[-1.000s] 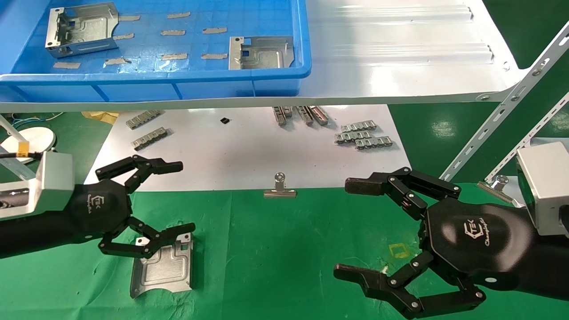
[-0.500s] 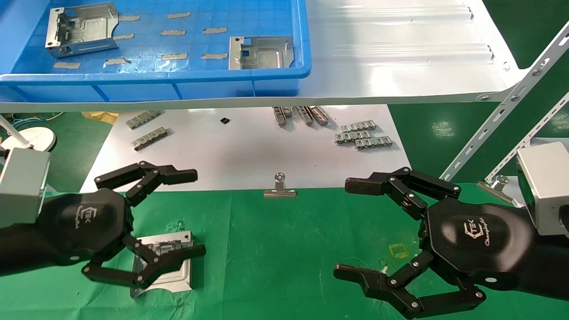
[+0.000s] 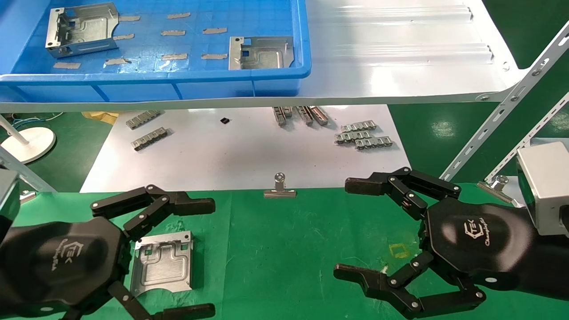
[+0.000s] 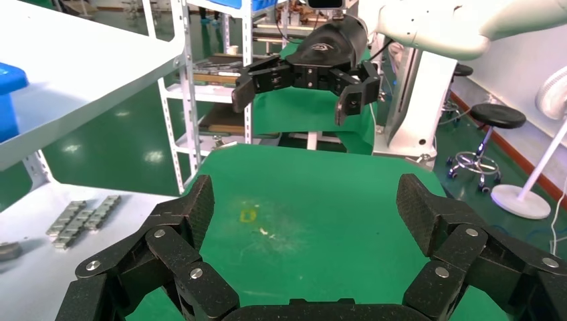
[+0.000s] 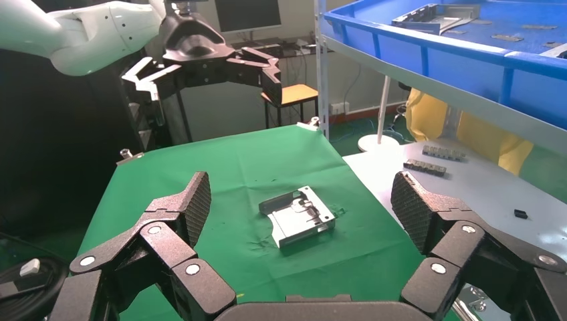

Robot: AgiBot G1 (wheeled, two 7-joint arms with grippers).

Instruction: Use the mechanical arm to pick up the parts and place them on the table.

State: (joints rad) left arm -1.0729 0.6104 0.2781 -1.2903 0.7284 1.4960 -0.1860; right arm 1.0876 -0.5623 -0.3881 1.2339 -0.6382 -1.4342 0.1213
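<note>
left end effector (image 3: 186,258) pulled back, spread wide, bracket (image 3: 162,263) released on green table (image 3: 284,249), right wrist view shows it free

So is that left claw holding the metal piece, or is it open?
Open. The left claw has its fingers spread apart, and the metal piece lies flat on the green table.

We see one silver stamped part (image 3: 162,263) lying flat on the green counter (image 3: 284,240), curved edge toward us, embossed face up. Two more parts sit in the blue bin on the shelf: one (image 3: 82,29) at its left, another (image 3: 260,52) against its front right wall.
</note>
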